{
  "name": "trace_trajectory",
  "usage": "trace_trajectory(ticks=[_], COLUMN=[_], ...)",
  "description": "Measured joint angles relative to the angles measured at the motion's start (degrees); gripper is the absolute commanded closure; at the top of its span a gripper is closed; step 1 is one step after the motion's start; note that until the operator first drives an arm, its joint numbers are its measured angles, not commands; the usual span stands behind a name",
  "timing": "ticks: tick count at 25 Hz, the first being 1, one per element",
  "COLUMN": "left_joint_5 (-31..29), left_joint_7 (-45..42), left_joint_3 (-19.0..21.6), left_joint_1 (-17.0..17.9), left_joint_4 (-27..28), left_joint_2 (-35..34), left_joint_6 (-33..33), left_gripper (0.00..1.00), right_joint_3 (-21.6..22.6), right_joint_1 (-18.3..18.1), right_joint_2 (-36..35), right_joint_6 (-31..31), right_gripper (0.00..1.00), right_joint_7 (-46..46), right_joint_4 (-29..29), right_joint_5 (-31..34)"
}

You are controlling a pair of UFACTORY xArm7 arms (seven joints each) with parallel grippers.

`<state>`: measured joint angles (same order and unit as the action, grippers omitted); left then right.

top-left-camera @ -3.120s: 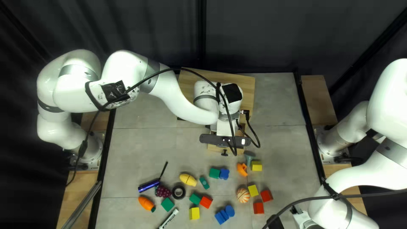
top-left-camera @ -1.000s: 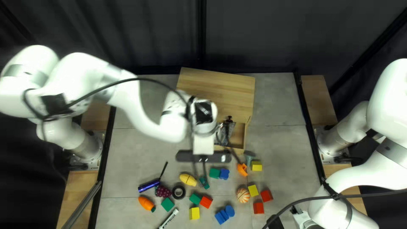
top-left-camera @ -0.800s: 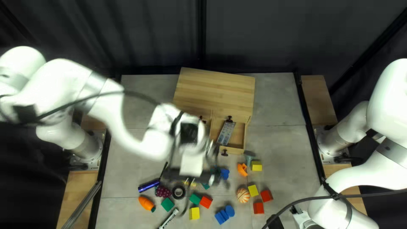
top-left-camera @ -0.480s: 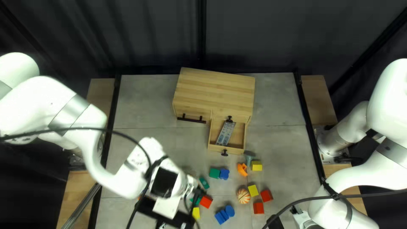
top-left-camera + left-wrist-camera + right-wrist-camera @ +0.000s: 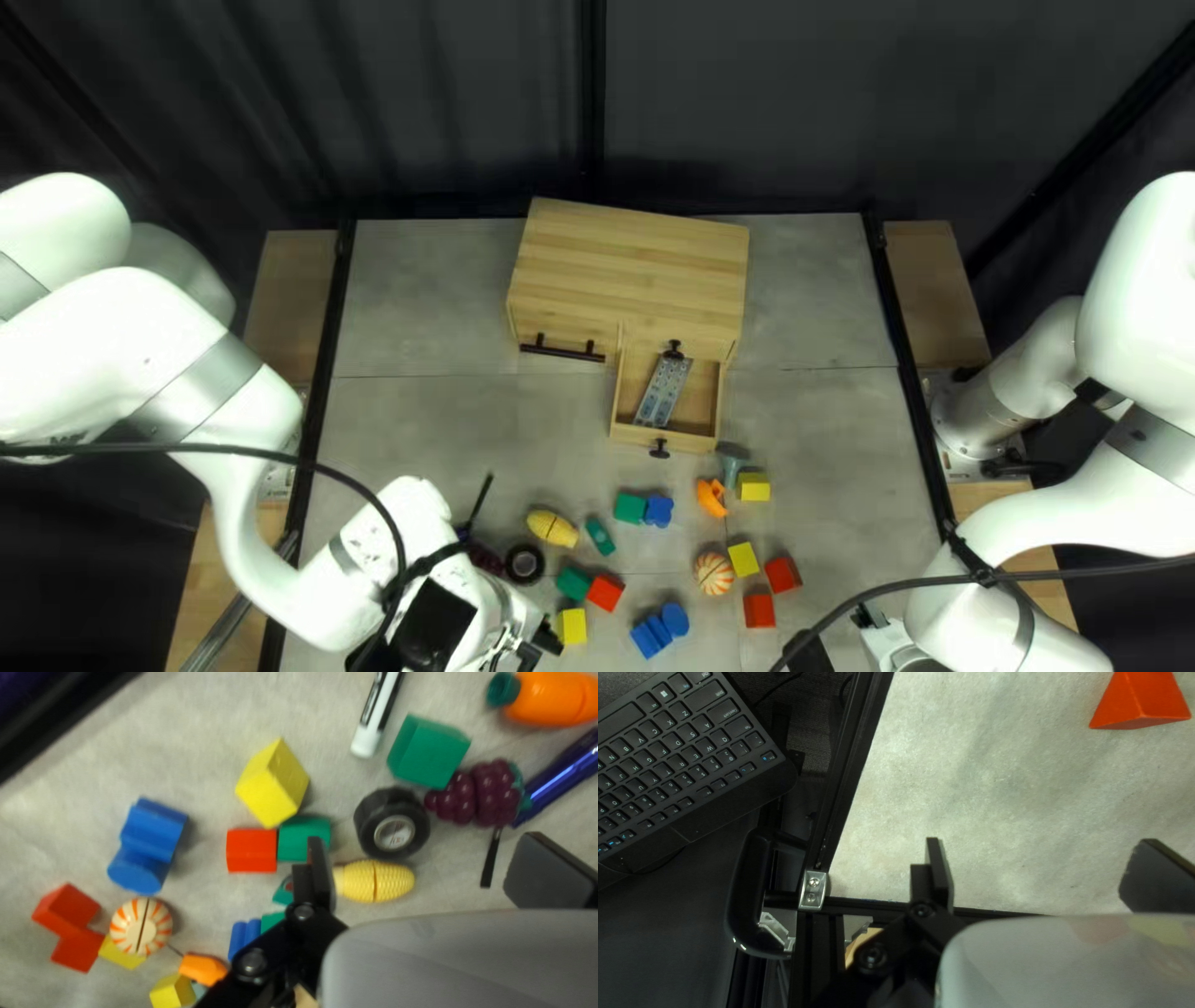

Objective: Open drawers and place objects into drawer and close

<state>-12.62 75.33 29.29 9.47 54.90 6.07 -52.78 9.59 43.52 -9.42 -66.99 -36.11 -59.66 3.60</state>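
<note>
On grey table [image 5: 423, 423], with drawer [image 5: 691, 441] pulled out at centre, left gripper [image 5: 538, 646] and right gripper [image 5: 809, 655] spread apart at bottom.

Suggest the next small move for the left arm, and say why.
I would probably ease the left gripper toward the marker ahead of it, aiming to bring one finger to each side. Its fingers are open and hold nothing, the marker lies loose on the table with its length roughly across their closing direction, and the small drawer stands open.
</note>
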Motion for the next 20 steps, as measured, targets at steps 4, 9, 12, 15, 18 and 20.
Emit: trace_trajectory(ticks=[4, 9, 12, 15, 18, 20], left_joint_5=[1.0, 1.7, 2.4, 3.4, 4.8, 5.7], left_joint_7=[1.5, 2.4, 2.5, 2.7, 3.3, 3.9], left_joint_3=[0.0, 0.0, 0.2, 0.5, 0.7, 0.9], left_joint_1=[-0.3, -0.4, -0.4, -0.2, -0.2, -0.1], left_joint_4=[0.2, 1.1, 1.2, 0.5, -0.5, -1.1], left_joint_2=[0.0, 0.3, -0.3, -1.6, -3.2, -3.9], left_joint_6=[-0.4, -1.4, -2.3, -2.8, -3.4, -3.8], left_gripper=[0.00, 0.00, 0.00, 0.00, 0.00, 0.00], right_joint_3=[0.0, 0.0, 0.0, 0.0, 0.0, 0.0], right_joint_1=[0.0, 0.0, 0.0, 0.0, 0.0, 0.0], right_joint_2=[0.0, 0.0, 0.0, 0.0, 0.0, 0.0], right_joint_6=[0.0, 0.0, 0.0, 0.0, 0.0, 0.0], right_gripper=[0.00, 0.00, 0.00, 0.00, 0.00, 0.00], right_joint_7=[0.0, 0.0, 0.0, 0.0, 0.0, 0.0], right_joint_4=[0.0, 0.0, 0.0, 0.0, 0.0, 0.0], right_joint_5=[0.0, 0.0, 0.0, 0.0, 0.0, 0.0])
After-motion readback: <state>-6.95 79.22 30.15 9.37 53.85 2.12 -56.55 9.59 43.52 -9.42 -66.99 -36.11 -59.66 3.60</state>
